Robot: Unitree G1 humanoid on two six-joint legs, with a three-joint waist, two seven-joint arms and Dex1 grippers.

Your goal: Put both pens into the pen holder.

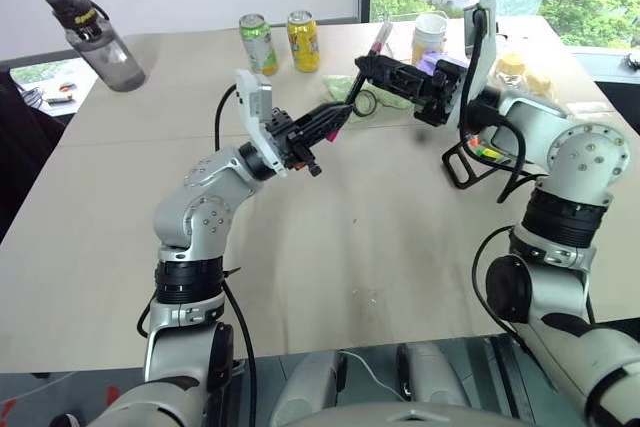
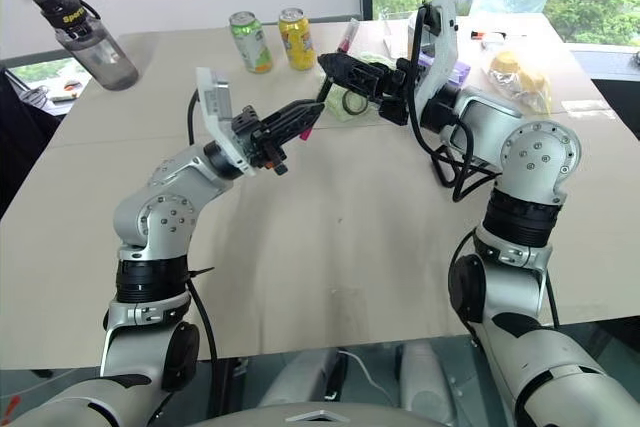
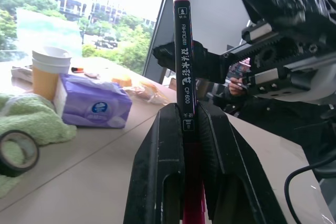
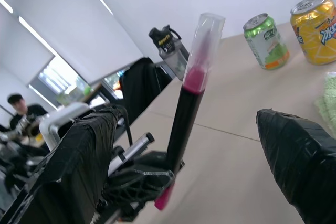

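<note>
A black-barrelled pen point(image 1: 378, 42) with a pink end and a clear pinkish cap stands tilted above the table, cap up. My left gripper point(image 1: 333, 121) is shut on its lower barrel, as the left wrist view shows point(image 3: 190, 111). My right gripper point(image 4: 186, 121) is open around the pen's upper part; its taped fingers point(image 4: 294, 150) stand either side without touching. The pen holder point(image 1: 449, 165), a black wire rim with coloured marker tips inside, sits on the table at the right, mostly hidden behind my right arm.
A green can point(image 1: 258, 43), a yellow can point(image 1: 303, 40) and a paper cup point(image 1: 430, 37) stand at the table's far side. A water bottle point(image 1: 100, 37) is at far left. A tape roll point(image 1: 365, 102) lies on a green cloth. A purple tissue pack point(image 3: 92, 108) lies nearby.
</note>
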